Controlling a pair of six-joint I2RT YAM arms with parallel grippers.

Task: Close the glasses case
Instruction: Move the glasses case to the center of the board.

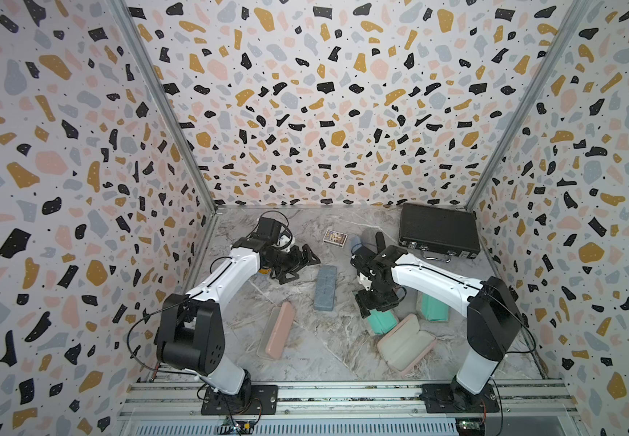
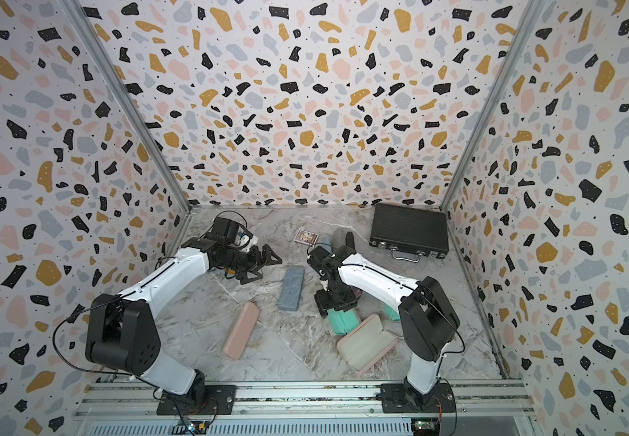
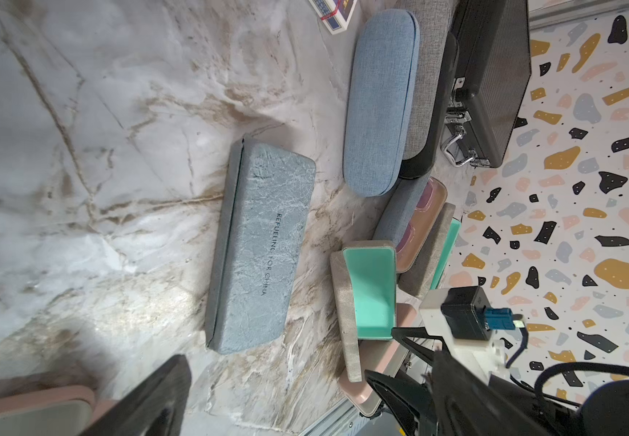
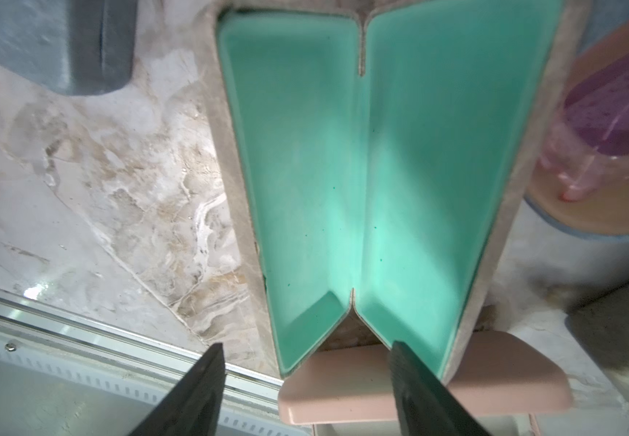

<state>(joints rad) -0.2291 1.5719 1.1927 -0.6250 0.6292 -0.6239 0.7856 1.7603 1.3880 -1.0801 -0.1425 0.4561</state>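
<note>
Fingers (image 4: 195, 389): right gripper's (image 4: 305, 345) apart, left gripper's (image 1: 299, 268) spread wide, both empty | black briefcase (image 1: 439, 230): far right corner | pink case (image 1: 405, 345): open, near right arm's base | mint glasses case (image 4: 343, 170): open in a V, beneath right gripper, beside pink case

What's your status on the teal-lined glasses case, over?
Left jaws open, empty, near closed blue-grey case. Right jaws open, empty, over teal-lined case. Case open in a V. Open pink case crowds one end.
</note>
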